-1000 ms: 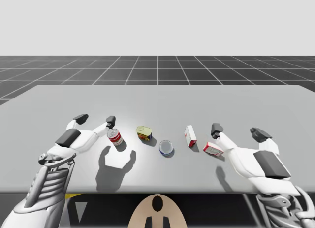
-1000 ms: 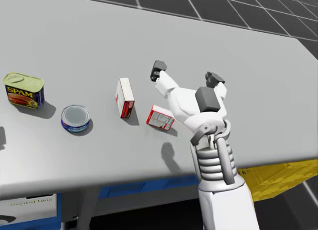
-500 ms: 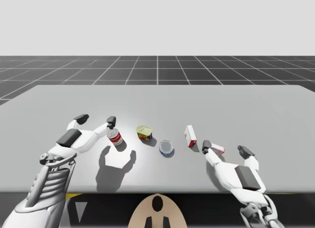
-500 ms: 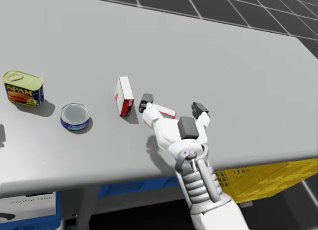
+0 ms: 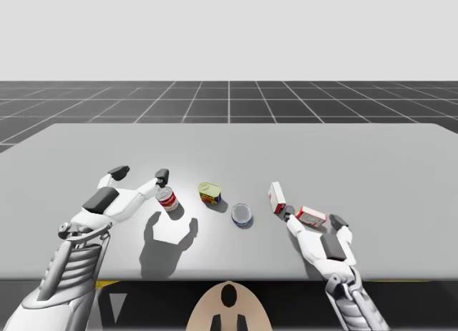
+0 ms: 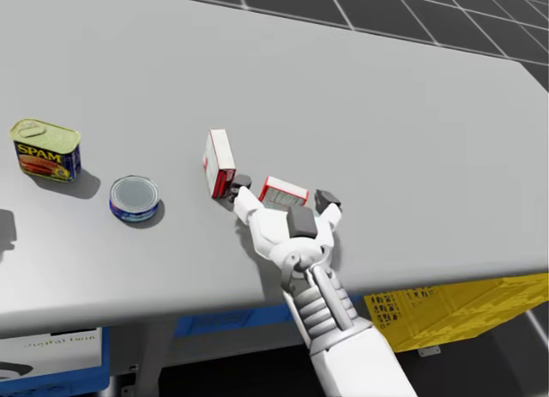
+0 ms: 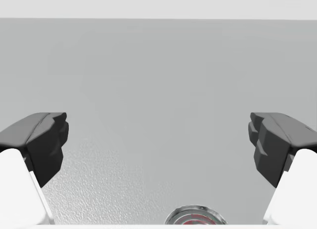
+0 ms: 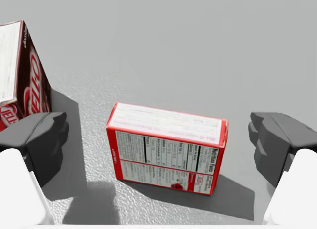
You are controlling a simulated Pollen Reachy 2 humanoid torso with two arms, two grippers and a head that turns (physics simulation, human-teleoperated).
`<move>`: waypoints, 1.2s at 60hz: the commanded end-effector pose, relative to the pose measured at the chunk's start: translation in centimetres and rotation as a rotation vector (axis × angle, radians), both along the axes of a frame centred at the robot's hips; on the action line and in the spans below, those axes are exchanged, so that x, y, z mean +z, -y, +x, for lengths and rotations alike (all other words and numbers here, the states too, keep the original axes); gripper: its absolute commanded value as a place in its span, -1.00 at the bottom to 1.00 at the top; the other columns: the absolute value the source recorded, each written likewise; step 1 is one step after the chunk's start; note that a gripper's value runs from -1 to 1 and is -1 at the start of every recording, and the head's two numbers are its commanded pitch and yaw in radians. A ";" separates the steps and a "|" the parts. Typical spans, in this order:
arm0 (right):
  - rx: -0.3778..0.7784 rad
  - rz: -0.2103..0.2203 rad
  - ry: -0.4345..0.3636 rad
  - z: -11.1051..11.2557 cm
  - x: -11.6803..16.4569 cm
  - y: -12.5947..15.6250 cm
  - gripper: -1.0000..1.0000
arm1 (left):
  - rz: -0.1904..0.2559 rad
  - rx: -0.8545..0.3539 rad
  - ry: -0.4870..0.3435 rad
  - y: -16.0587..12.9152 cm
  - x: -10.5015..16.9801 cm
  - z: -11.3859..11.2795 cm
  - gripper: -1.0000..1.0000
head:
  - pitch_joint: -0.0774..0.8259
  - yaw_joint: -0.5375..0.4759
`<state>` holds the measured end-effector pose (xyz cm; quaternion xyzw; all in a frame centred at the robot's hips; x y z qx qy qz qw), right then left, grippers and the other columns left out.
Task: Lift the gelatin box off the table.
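Note:
A small red-and-white box (image 8: 167, 148) stands on its long narrow side on the grey table (image 5: 372, 159), between the open fingers of my right gripper (image 8: 158, 140), and neither finger touches it. The same box (image 5: 310, 216) (image 6: 282, 192) sits just right of a taller red-and-white box (image 5: 276, 196) (image 6: 219, 161) (image 8: 20, 70) that stands on edge. My right gripper (image 5: 313, 219) (image 6: 284, 191) is low over the table, reaching in from the front edge. My left gripper (image 5: 140, 174) (image 7: 158, 140) hangs open above a red-and-white can (image 5: 167, 199) (image 7: 193, 217).
A yellow-and-blue rectangular tin (image 5: 209, 193) (image 6: 45, 149) and a flat round blue tin (image 5: 242, 214) (image 6: 135, 197) stand between the two arms. A yellow crate (image 6: 446, 311) sits below the table's front edge, near my right arm.
My right arm has drawn back toward the front edge and dropped lower, so its open fingers now flank the small box. The left arm has not moved. My head has turned slightly.

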<state>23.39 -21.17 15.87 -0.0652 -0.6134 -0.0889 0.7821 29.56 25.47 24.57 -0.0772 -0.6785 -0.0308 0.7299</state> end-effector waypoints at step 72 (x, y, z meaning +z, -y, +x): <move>-0.005 0.051 0.005 1.4 -0.8 -1.3 0.98 | 0.013 0.004 0.003 0.0 0.0 0.0 -1.00 | -0.03 -0.87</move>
